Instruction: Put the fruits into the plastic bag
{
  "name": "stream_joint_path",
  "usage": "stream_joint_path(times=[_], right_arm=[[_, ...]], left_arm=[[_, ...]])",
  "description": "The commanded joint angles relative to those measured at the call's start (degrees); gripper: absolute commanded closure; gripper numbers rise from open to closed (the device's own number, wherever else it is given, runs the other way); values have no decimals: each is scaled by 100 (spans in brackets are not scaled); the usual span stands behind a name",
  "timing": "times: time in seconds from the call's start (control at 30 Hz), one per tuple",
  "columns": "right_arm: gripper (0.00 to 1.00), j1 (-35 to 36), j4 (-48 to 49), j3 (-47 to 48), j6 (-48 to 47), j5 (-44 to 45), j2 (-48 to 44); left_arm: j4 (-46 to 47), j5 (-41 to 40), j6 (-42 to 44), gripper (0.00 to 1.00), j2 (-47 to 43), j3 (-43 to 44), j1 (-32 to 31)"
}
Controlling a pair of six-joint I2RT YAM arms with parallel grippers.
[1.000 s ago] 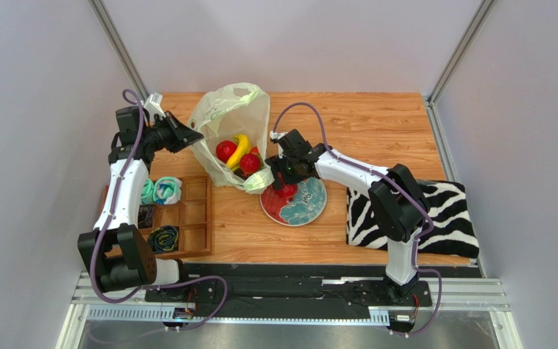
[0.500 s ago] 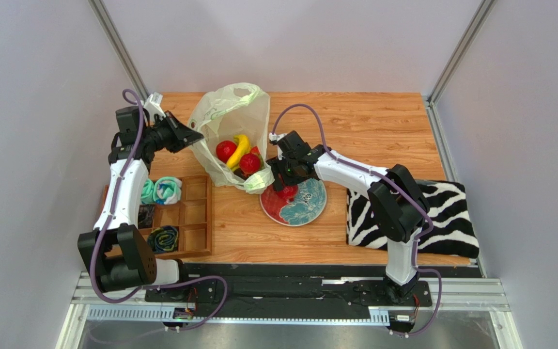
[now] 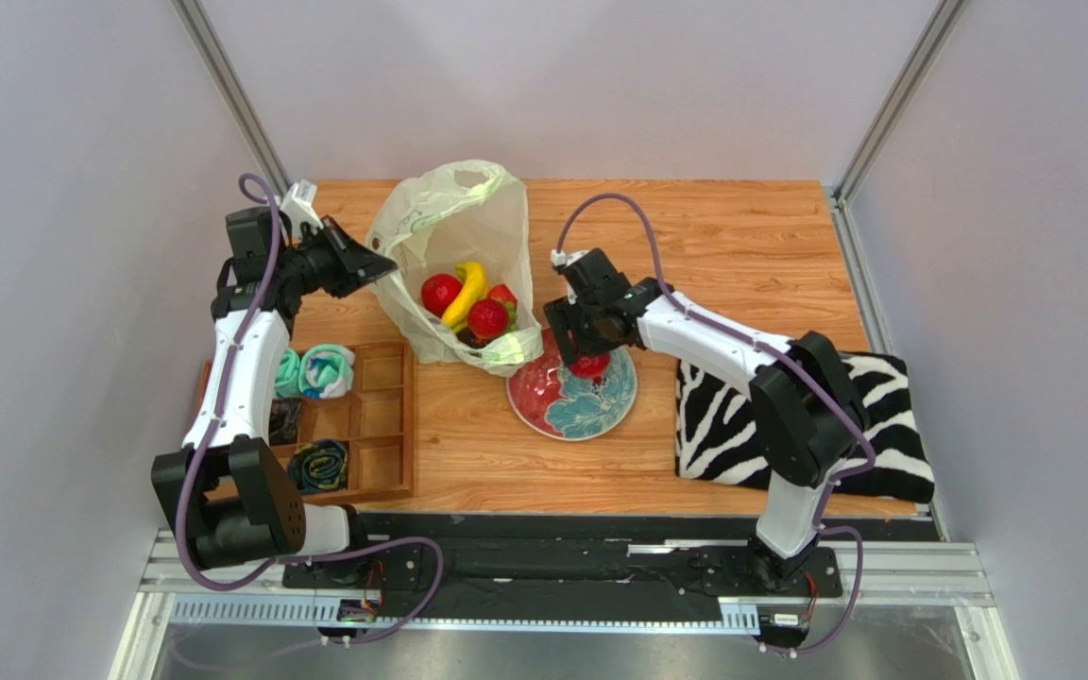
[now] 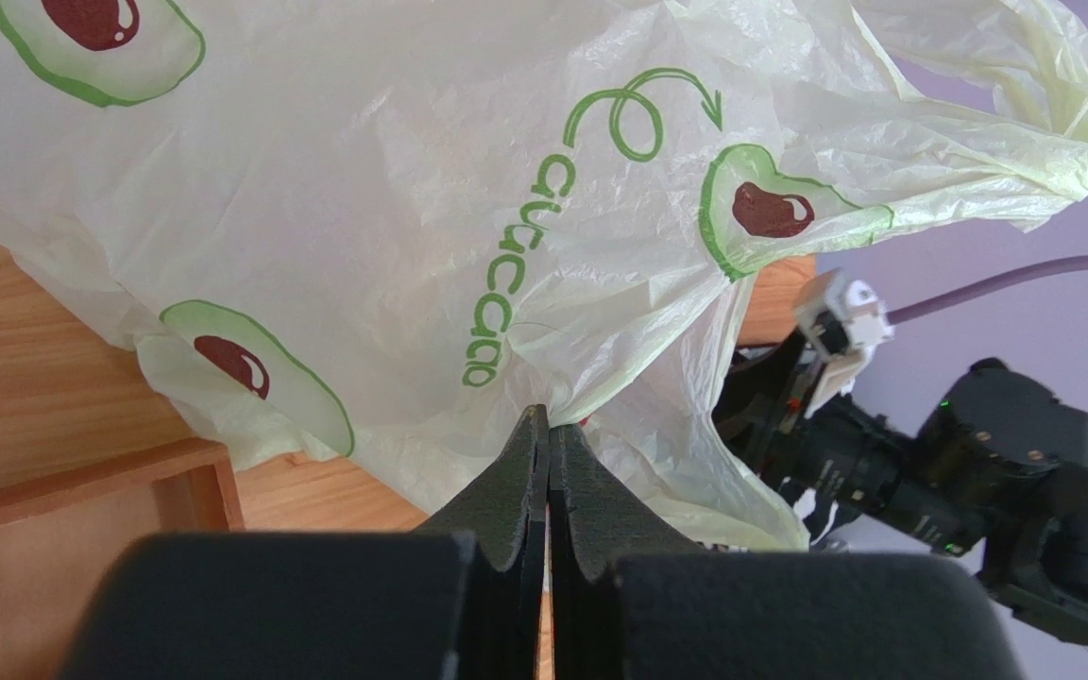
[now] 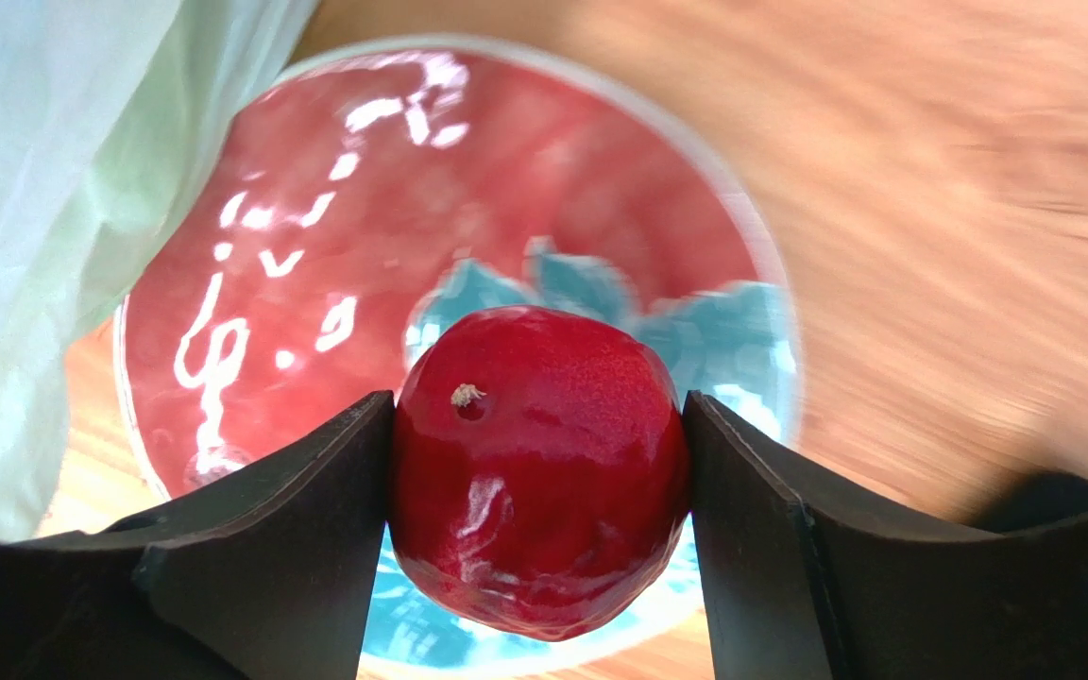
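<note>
Right pincer [image 5: 539, 425] carried red fruit [image 5: 541, 482] rightward, seemingly.

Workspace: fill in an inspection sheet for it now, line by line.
Surface: wooden table, no spills seen.
Job's things: plastic bag holds banana and red fruits; another red fruit over the plate.
Clutter: zebra cloth; wooden tray with teal cloth bundles.
Grippers: left gripper shut, pinching the bag; right gripper clamped on the red fruit.
Cables: purple cables loop along both arms, nothing seen snagged.
Surroundings: grey walls, metal rail in front.
</note>
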Motion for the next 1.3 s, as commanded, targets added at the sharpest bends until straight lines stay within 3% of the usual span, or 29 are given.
stream_joint_path(times=[0.0,0.23,0.4,0.87,1.07,1.23,1.27], right_arm=[[63,-202,-51,322,-166,479,-669],[66,-193,-96,1535,227,340,-827],[67,60,572,2009,405,-55,-880],[67,1019,-376,4179,115,-610,1096],[67,1099,-535,4472,-44,-531,1510],[57,1116,-631,4595,-52,-522,1713],[50,1116,-631,4612,-44,-522,1739]], left_arm=[[43,43,149,100,-28,158,56],[17,60,184,100,-81,158,55],[0,43,175,100,-125,158,64],[17,60,131,100,-222,53,56],[43,60,114,100,-248,18,56],[70,69,70,100,-213,35,64],[79,78,70,100,-204,35,56]])
